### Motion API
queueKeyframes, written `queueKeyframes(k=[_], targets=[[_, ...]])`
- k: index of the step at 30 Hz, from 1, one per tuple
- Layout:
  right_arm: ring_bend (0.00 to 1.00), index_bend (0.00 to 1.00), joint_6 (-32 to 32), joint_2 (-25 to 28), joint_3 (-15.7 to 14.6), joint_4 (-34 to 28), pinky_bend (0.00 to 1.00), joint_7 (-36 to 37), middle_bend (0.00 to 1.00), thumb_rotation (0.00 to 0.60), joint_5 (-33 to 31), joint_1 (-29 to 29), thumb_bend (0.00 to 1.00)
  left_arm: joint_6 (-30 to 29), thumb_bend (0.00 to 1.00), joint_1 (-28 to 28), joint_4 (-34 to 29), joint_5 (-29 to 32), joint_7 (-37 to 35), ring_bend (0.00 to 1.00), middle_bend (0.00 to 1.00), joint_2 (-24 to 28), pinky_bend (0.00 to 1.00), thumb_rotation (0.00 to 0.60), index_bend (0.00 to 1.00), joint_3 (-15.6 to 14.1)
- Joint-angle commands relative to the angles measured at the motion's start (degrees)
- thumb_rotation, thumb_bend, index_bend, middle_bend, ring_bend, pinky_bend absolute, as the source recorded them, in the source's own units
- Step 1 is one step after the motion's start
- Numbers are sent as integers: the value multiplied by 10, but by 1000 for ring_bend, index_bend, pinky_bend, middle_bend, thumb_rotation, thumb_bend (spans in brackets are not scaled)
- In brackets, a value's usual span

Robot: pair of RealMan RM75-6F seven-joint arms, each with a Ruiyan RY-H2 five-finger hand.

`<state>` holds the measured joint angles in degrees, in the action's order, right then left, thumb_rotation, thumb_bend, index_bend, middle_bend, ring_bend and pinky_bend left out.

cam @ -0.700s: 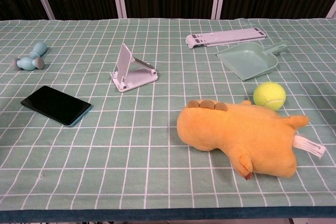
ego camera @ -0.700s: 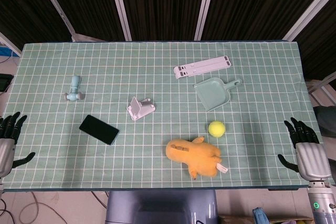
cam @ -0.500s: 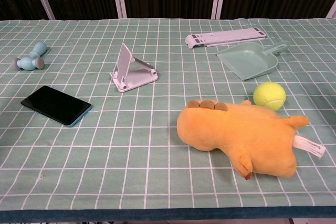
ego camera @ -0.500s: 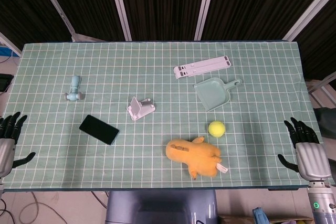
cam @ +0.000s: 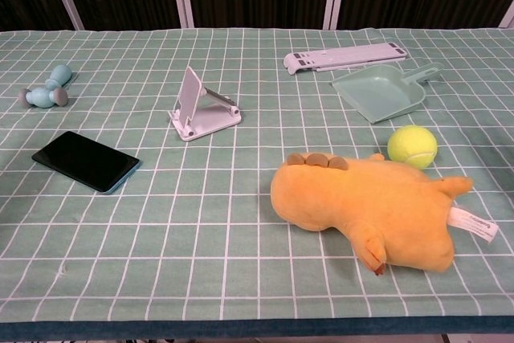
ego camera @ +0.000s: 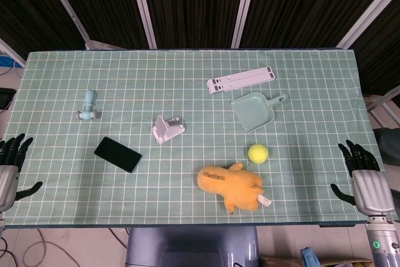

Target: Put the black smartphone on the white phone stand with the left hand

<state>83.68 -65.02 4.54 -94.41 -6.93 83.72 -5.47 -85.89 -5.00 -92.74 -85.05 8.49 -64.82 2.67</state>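
The black smartphone point(ego camera: 117, 154) point(cam: 85, 161) lies flat on the green checked cloth, left of centre. The white phone stand point(ego camera: 166, 129) point(cam: 202, 109) sits upright a short way to its right and further back, with nothing on it. My left hand point(ego camera: 9, 171) hangs at the table's left edge, fingers spread, holding nothing, well left of the phone. Off the right edge my right hand point(ego camera: 365, 178) is likewise spread and holds nothing. Neither hand shows in the chest view.
A yellow plush toy point(ego camera: 233, 187) lies near the front edge, a yellow-green tennis ball point(ego camera: 257, 153) beside it. A teal dustpan point(ego camera: 254, 110) and a white folding stand point(ego camera: 241, 79) are further back. A small light-blue toy hammer lies left of the phone stand.
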Motion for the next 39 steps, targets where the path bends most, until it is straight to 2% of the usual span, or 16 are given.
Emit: queueKeyframes(k=[1, 8, 17, 24, 31, 39], targets=[[0, 5, 0, 0, 0, 0, 126, 0, 0, 600, 0, 0, 299, 0, 73, 1, 0, 1, -1, 0, 0, 0, 50, 600, 0, 0], [0, 5, 0, 0, 1, -2, 126, -1, 0, 600, 0, 0, 300, 6, 73, -3, 2, 0, 4, 0, 0, 0, 50, 600, 0, -1], [0, 5, -3, 0, 2, -4, 126, -6, 0, 600, -4, -2, 299, 98, 73, -58, -30, -2, 52, 0, 0, 35, 54, 600, 0, -2], [0, 5, -6, 0, 3, -4, 126, -7, 0, 600, -8, -3, 299, 219, 73, -132, -51, 49, 149, 0, 0, 51, 89, 600, 0, 12], [0, 5, -6, 0, 3, -4, 126, -5, 0, 600, -10, -2, 299, 317, 73, -203, -48, 124, 262, 0, 0, 37, 94, 600, 0, 24], [0, 5, -7, 1, 3, -4, 126, -7, 0, 600, -11, -3, 299, 370, 74, -264, -38, 238, 368, 0, 0, 4, 93, 600, 0, 23]])
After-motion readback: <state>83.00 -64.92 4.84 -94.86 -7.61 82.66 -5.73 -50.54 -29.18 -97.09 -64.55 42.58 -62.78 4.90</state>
